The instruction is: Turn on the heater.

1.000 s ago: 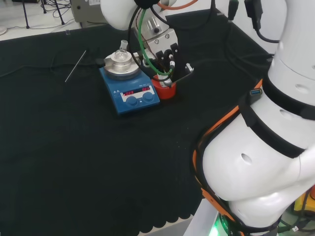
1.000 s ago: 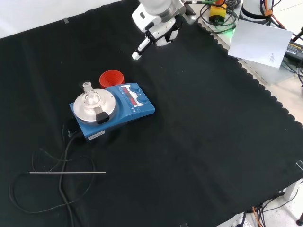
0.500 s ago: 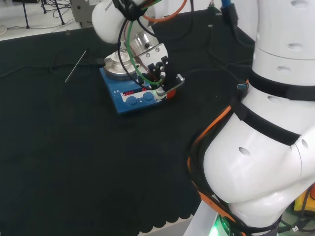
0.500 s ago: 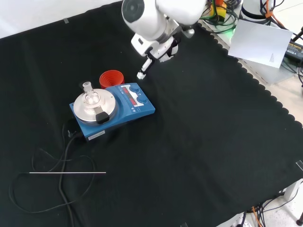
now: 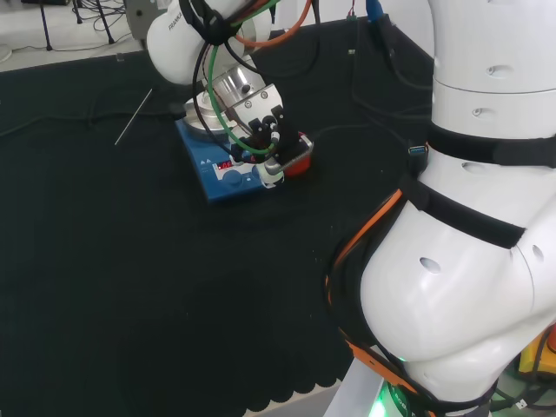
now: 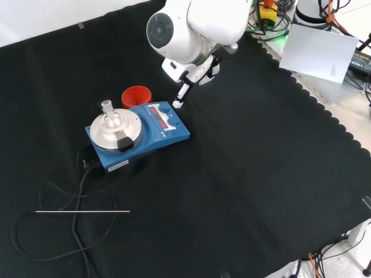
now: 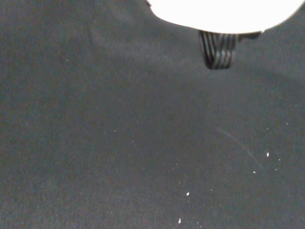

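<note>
Black cloth, blue heater [image 6: 139, 136], red display lit

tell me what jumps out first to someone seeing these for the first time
A blue heater stands on the black cloth, left of centre in the front view, with a small glass flask on its round metal plate. The hand reaches down with one straight finger beside the heater's knobs, and a red ribbed ring sits just behind.
</note>
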